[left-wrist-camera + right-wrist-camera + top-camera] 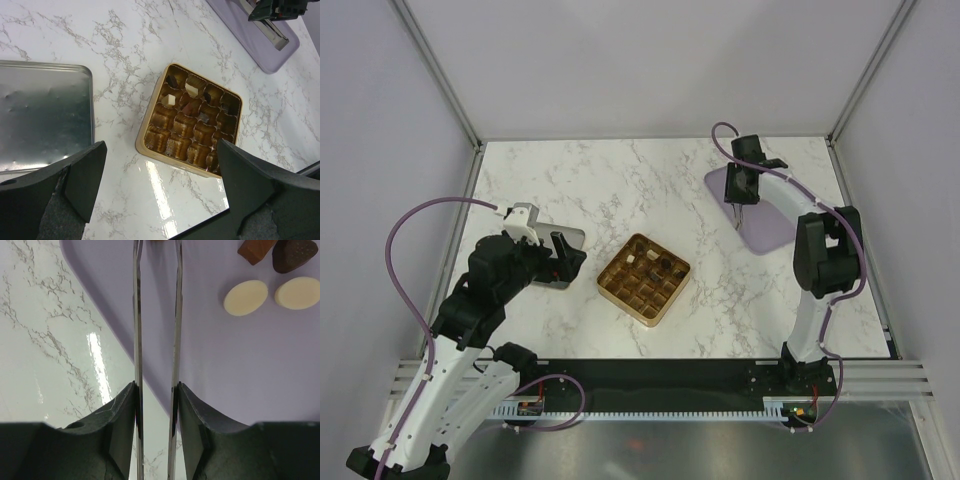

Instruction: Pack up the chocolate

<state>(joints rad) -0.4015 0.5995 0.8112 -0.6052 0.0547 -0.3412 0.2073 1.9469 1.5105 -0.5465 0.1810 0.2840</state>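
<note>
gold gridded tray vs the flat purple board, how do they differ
The square gold gridded tray has raised walls and cells; the flat lavender board has neither. The tray sits mid-table; the board lies far right, under the right gripper. Both hold chocolate pieces: in cells on the tray, loose on the board.
</note>
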